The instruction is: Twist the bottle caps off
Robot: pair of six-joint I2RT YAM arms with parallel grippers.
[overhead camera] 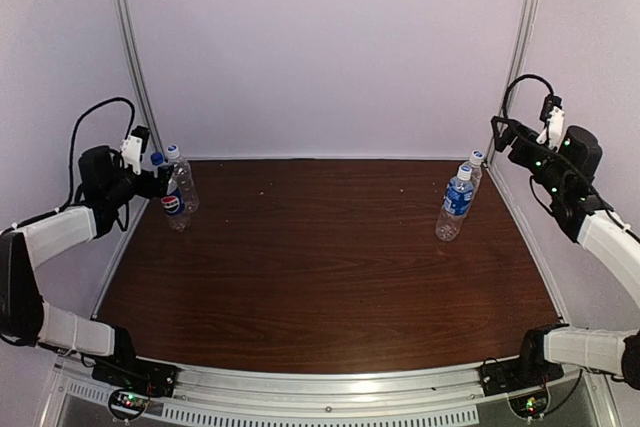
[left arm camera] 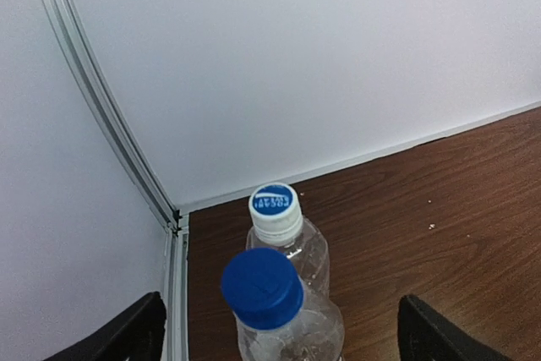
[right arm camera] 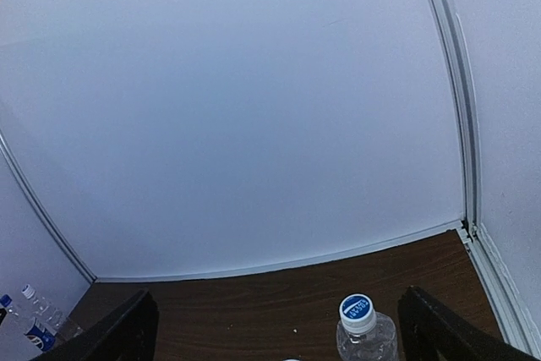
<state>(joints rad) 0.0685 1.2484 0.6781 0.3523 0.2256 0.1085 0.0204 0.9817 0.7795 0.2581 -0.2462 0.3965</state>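
**Both end effectors, jaws fully spread, nothing held.** The left end effector [left arm camera: 281,302] is seen over the far-left corner of the dark wood-grain worktop [overhead camera: 320,277]. The solid dark blue screw cap [left arm camera: 262,287] of the clear Pepsi-labelled bottle [overhead camera: 174,205] is framed between its fingers, apart from both. Just behind stands a clear label-free bottle [overhead camera: 185,185], carrying a white cap with blue top [left arm camera: 275,209]. The right end effector [right arm camera: 279,295] is held near the far-right corner (above bottle height). A clear blue-labelled bottle [overhead camera: 454,205] and a second clear bottle [overhead camera: 475,171] stand there upright, the latter's white blue-topped cap [right arm camera: 356,312] still seated.
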